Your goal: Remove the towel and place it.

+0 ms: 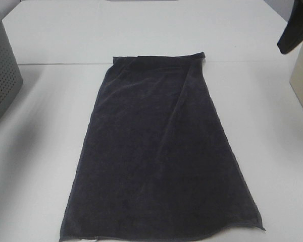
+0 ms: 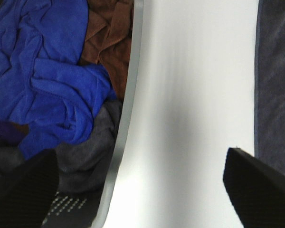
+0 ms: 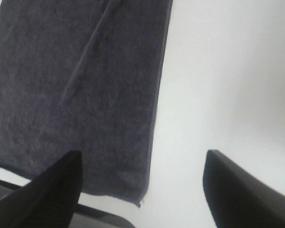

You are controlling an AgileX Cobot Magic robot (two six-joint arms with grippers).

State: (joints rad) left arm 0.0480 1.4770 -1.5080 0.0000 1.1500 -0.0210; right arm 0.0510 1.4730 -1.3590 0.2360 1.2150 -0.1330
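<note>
- Although only the right arm shows in the high view, the white tabletop (image 1: pixel 35 131) fills it, carrying everything that matters.
- Spread flat along the middle of that tabletop lies the large, long rectangular towel of very dark navy, almost black terry cloth (image 1: pixel 156 156). Its long axis runs from the near edge away toward the far side, the near end wider than the far end, with a soft crease slanting along its length.
- At the left edge of the high view stands a grey perforated plastic basket (image 1: pixel 2 75), well apart from the towel. The left wrist view looks over its pale rim (image 2: pixel 128 95) onto crumpled bright blue cloth (image 2: pixel 52 85) and brown cloth (image 2: pixel 109 38) inside.
- The left gripper (image 2: pixel 142 185) hangs released, jaws wide, straddling the basket rim and bare tabletop; only one long hem of the towel (image 2: pixel 275 85) appears at that picture's border.
- The right gripper (image 3: pixel 142 190) is likewise released and grasps nothing. It hovers over bare tabletop just beside a corner of the towel (image 3: pixel 80 95).
- My judgement: the right arm is nearer, and the coming grasp turns on reaching sideways onto that corner.
</note>
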